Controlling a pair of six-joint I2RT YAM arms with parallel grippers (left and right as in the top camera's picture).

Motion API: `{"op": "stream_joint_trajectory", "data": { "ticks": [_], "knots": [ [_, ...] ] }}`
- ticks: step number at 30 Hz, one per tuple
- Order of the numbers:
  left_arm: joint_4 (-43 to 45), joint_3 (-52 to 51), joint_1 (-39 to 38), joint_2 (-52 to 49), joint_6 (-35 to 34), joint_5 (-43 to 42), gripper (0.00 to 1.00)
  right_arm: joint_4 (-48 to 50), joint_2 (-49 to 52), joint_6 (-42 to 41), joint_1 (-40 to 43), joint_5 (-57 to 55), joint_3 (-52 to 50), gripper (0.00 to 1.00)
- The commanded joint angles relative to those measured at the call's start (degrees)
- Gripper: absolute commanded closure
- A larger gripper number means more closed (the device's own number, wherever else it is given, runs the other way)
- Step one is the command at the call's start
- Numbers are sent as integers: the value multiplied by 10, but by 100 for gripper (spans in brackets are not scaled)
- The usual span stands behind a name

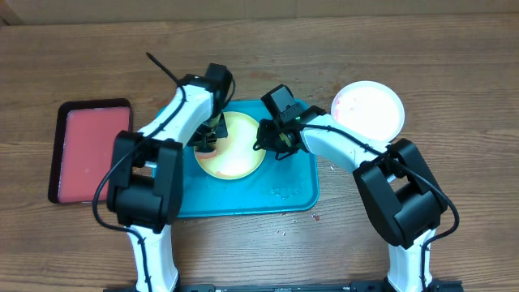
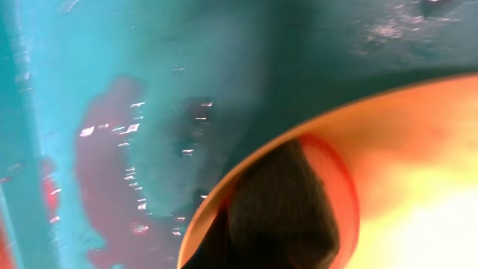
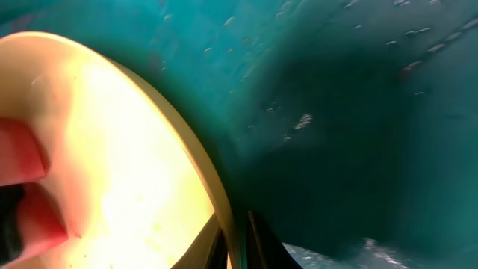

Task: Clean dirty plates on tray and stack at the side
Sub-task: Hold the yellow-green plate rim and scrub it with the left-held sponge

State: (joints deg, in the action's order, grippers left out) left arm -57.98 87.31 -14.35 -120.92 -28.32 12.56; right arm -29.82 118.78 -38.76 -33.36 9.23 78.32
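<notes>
The yellow-green plate point(image 1: 239, 154) lies on the teal tray point(image 1: 284, 191). My right gripper point(image 1: 272, 142) is shut on the plate's right rim, with one finger on each side of the rim in the right wrist view point(image 3: 237, 239). My left gripper point(image 1: 207, 138) is at the plate's left edge. In the left wrist view its dark finger point(image 2: 276, 224) presses a red-orange sponge point(image 2: 340, 194) onto the plate point(image 2: 418, 164). The white plate point(image 1: 369, 109) sits on the table to the right of the tray. The light blue plate is out of view.
A black-rimmed red tray point(image 1: 89, 150) lies on the table at the left. A reddish smear point(image 2: 112, 172) marks the teal tray floor beside the plate. Small crumbs lie on the table in front of the tray point(image 1: 284, 231).
</notes>
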Motion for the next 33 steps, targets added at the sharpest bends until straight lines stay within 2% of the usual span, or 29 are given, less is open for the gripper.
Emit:
{"op": "stream_joint_trajectory", "data": {
  "ticks": [1, 6, 9, 17, 18, 21, 23, 25, 30, 33],
  "knots": [
    [25, -9, 16, 62, 130, -173, 96, -7, 6, 0, 12, -42, -4, 89],
    [22, -14, 14, 64, 197, -284, 96, -5, 6, 0, 12, -42, -4, 89],
    [38, -40, 5, 59, 202, -287, 96, -3, 6, 0, 12, -42, -4, 89],
    [212, -191, -11, 58, 169, -275, 96, -3, 6, 0, 12, -40, -4, 89],
    [234, -205, -10, 58, 161, -262, 93, -3, 6, 0, 12, -40, -4, 89],
    [272, -231, -10, 58, 152, -212, 71, -3, 6, 0, 12, -40, -4, 89],
    [274, -233, -10, 58, 152, -173, 64, -3, 6, 0, 12, -40, -4, 89],
    [273, -232, -10, 58, 152, -132, 68, -3, 6, 0, 12, -40, -4, 89],
    [258, -223, -3, 60, 137, -37, 93, -5, 6, 0, 12, -40, -4, 89],
    [238, -211, 5, 60, 107, 23, 96, -6, 6, 0, 12, -41, -4, 89]
  ]
}}
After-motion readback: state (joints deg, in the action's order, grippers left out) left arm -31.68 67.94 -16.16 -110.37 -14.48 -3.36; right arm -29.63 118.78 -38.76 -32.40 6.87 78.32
